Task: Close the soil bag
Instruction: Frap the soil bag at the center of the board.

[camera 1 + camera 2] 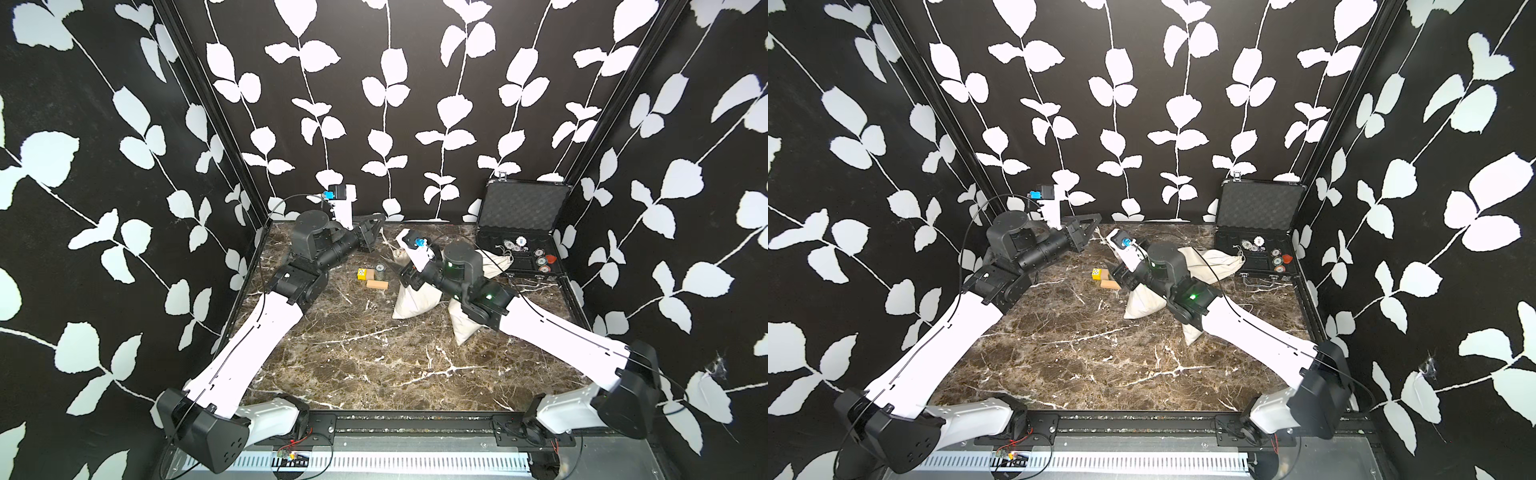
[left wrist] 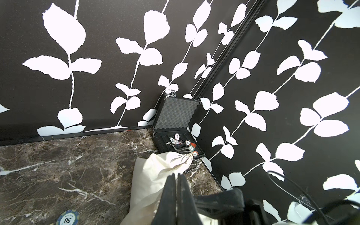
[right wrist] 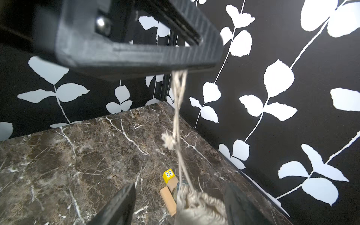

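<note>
The soil bag [image 1: 415,300] [image 1: 1144,306] is a cream cloth sack lying mid-table. Its gathered mouth [image 3: 198,203] sits between the fingers of my right gripper [image 3: 182,187] [image 1: 405,276], which stand wide open on either side of it. A pale drawstring [image 3: 178,101] runs taut from that mouth up to my left gripper [image 3: 136,48] [image 1: 370,239] toward the back wall. In the left wrist view the left gripper [image 2: 177,180] is shut, and the cord itself is hidden there.
An open black case [image 1: 519,232] with poker chips stands at the back right. Two more cream sacks lie near the right arm [image 1: 465,328] and by the case [image 2: 155,175]. A yellow die block [image 3: 168,174] and wooden blocks [image 1: 376,284] lie left of the soil bag.
</note>
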